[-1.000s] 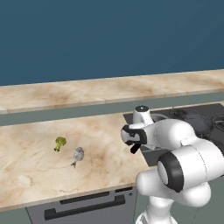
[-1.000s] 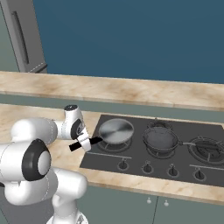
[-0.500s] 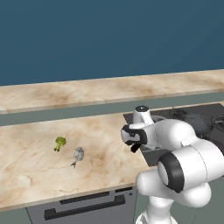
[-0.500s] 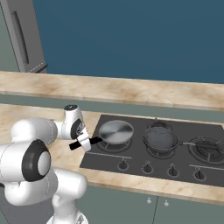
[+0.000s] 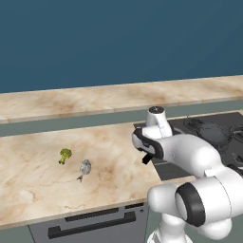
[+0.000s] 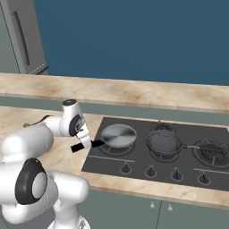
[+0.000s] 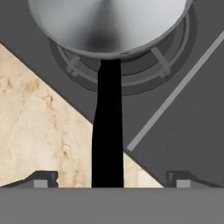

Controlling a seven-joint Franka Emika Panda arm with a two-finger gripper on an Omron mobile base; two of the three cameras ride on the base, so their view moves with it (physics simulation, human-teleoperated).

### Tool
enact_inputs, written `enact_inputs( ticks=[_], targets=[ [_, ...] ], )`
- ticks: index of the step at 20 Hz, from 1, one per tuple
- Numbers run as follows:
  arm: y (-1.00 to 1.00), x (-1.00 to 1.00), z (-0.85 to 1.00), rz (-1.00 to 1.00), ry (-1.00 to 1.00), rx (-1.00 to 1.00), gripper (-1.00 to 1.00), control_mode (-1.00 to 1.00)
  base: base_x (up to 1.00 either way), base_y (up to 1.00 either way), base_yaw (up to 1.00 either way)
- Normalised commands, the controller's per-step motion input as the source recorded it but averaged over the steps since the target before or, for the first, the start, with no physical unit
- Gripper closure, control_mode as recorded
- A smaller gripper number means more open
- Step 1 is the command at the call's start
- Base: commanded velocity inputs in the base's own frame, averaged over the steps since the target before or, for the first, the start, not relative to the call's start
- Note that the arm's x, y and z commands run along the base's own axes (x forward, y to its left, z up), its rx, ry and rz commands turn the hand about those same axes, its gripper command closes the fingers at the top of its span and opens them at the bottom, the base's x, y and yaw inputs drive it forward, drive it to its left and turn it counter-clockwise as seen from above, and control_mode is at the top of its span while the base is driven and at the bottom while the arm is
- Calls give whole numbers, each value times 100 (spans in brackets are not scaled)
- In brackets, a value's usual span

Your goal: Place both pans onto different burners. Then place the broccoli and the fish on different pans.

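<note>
The pan has not moved: gripper (image 7: 108, 177), fingers apart, straddles the pan (image 6: 118, 134) handle at 6 o'clock, freeing it on its burner (image 7: 127, 70).

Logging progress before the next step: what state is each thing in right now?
silver pan: on the front-left burner, empty
darker pan: on the middle burner, empty
gripper: open, fingertips either side of the black handle
broccoli: on the counter
fish: on the counter beside it

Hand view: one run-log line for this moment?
gripper: open, straddling black handle | silver pan: on burner | second pan: on another burner | broccoli, fish: on counter
</note>
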Motion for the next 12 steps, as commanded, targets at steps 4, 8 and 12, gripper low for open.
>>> enact_inputs(
  ticks=[4, 8, 12],
  targets=[
    [6, -18, 48, 0, 0, 0, -100, -100, 0, 0, 0],
    [23, -9, 43, 7, 6, 2, -100, -100, 0, 0, 0],
    [46, 0, 21, 13, 9, 1, -100, -100, 0, 0, 0]
  ],
)
